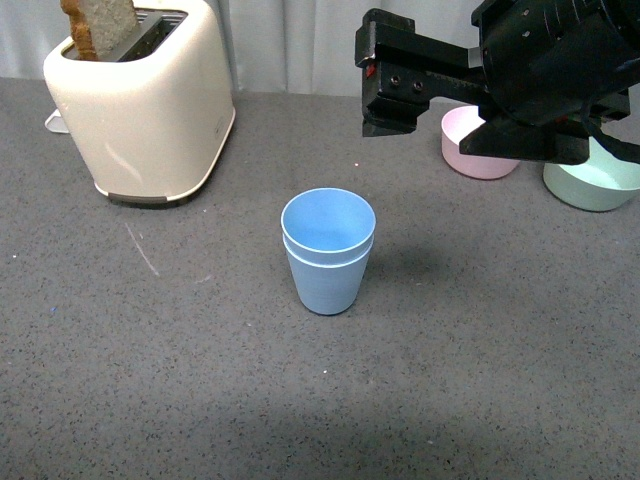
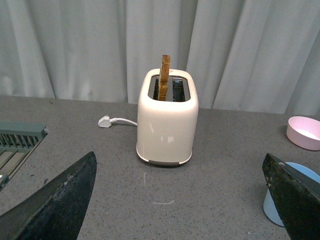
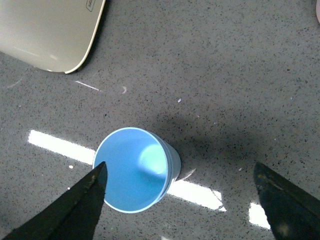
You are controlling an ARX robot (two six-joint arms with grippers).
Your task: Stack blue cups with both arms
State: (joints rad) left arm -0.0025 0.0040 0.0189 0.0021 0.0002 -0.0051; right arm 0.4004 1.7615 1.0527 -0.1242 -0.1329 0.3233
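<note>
The two blue cups [image 1: 328, 255] stand upright at the table's middle, one nested inside the other, with two rims showing. My right gripper [image 1: 378, 85] is open and empty, held high above the table, behind and to the right of the cups. In the right wrist view it [image 3: 185, 205] looks straight down, and the cups [image 3: 132, 170] lie next to one finger. My left gripper [image 2: 180, 205] is open and empty. It is out of the front view. The cups [image 2: 271, 207] show partly behind one of its fingers.
A cream toaster [image 1: 140, 100] with a bread slice [image 1: 100, 25] stands back left, its white plug [image 2: 105, 121] beside it. A pink bowl [image 1: 475, 150] and a green bowl [image 1: 595, 185] sit back right, under the right arm. A green slatted rack [image 2: 20, 137] shows in the left wrist view.
</note>
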